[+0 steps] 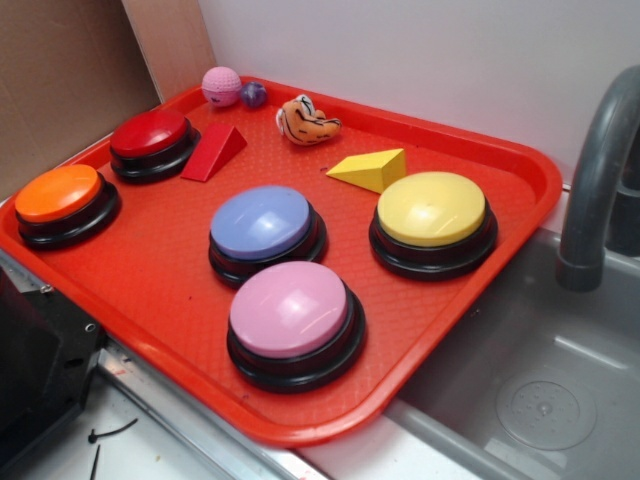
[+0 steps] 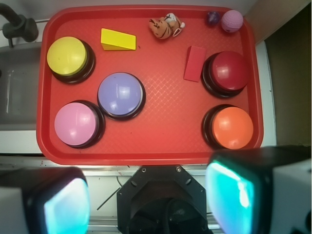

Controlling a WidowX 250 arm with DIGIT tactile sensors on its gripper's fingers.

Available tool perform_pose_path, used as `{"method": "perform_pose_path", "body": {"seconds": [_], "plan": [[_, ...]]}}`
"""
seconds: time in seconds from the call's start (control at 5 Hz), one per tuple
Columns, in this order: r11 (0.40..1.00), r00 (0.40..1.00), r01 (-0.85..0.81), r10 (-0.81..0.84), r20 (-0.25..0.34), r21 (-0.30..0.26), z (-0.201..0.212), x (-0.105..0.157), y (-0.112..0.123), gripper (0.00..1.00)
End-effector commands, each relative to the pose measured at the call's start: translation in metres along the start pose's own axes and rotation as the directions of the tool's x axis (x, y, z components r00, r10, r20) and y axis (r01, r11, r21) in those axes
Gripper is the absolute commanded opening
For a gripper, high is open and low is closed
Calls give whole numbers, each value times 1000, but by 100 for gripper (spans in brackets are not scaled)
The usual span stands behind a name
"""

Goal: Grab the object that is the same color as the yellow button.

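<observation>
WidowX gripper (image 2: 148, 200) hangs high above near edge of red tray (image 2: 146, 153), wrist cam pointing straight down; its two fingers (image 2: 66, 202) fill the bottom corners of wrist view, blurred, pads glowing teal, set wide apart w/ nothing between them and touching nothing. Black arm base shows between the fingers, off the tray. Arm itself not seen in exterior view.

Yellow wedge block (image 1: 370, 168) lies on tray toward far rim, just beside yellow button (image 1: 432, 222) but not touching it; in wrist view the wedge (image 2: 118, 39) sits up-right of that button (image 2: 68, 57). Purple button (image 1: 264, 230) is mid-tray, pink button (image 1: 293, 318) nearer the front edge, orange button (image 1: 62, 202) and dark red button (image 1: 151, 142) along the opposite side. Red wedge (image 1: 214, 152) rests right against the red button's base. Orange striped plush (image 1: 305, 121) near far rim, w/ pink ball (image 1: 221, 86) and small purple ball (image 1: 254, 95) in far corner, side by side. Grey faucet (image 1: 598, 180) and sink basin (image 1: 540, 380) next to tray. No readable labels or writing anywhere
</observation>
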State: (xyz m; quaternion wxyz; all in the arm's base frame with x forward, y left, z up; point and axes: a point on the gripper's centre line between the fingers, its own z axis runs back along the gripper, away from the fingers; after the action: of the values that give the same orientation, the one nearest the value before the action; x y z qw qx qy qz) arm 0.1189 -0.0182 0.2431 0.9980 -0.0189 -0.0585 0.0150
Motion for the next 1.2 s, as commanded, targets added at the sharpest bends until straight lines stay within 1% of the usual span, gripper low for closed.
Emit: {"method": "perform_pose_path", "body": {"seconds": [0.0, 0.2, 0.4, 0.6, 0.8, 1.0], "plan": [[1000, 1000, 0, 0, 0, 0, 0, 0, 0, 100], [982, 981, 191, -191, 33, 9, -12, 23, 1, 100], [937, 936, 349, -348, 51, -2, -22, 42, 0, 100], [856, 854, 517, -513, 88, -23, -36, 67, 1, 100], [720, 713, 694, -683, 155, -21, -55, 100, 3, 100], [526, 498, 850, -816, 294, 23, -86, 146, -3, 100]]}}
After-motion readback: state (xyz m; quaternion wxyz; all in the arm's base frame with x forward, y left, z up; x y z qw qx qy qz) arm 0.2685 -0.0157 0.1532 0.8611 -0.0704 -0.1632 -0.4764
